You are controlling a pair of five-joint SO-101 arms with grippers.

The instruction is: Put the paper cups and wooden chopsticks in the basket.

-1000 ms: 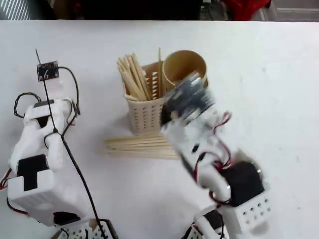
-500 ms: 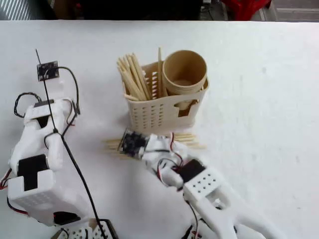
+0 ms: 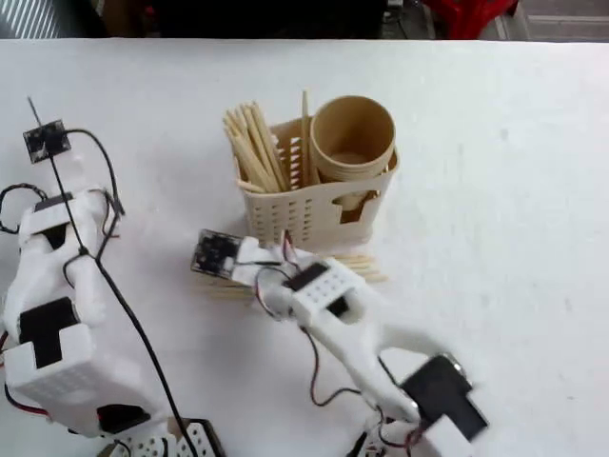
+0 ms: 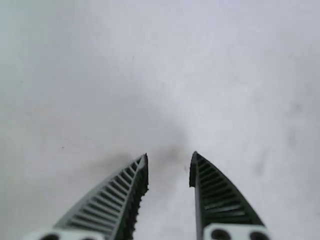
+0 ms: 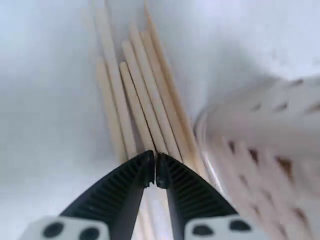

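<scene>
A cream slotted basket [image 3: 314, 214] stands mid-table, holding stacked paper cups [image 3: 352, 133] and a bundle of upright wooden chopsticks [image 3: 252, 148]. Loose chopsticks [image 3: 366, 267] lie flat on the table just in front of the basket, mostly covered by my right arm [image 3: 324, 290]. In the right wrist view my right gripper [image 5: 155, 167] is shut, its tips right over those loose chopsticks [image 5: 135, 100], with the basket's wall [image 5: 270, 135] close beside. My left arm [image 3: 57, 257] rests at the table's left side. Its left gripper [image 4: 169, 157] hangs open over bare white table.
A small circuit board on a thin rod [image 3: 46, 139] sticks out from the left arm, trailing black cables. The white table [image 3: 495, 190] stretches wide to the right of the basket and behind it. Dark floor lies past the far edge.
My right arm has swung from above the basket down to the loose chopsticks in front of it, then shifted left. The left arm has drifted a little to the left.
</scene>
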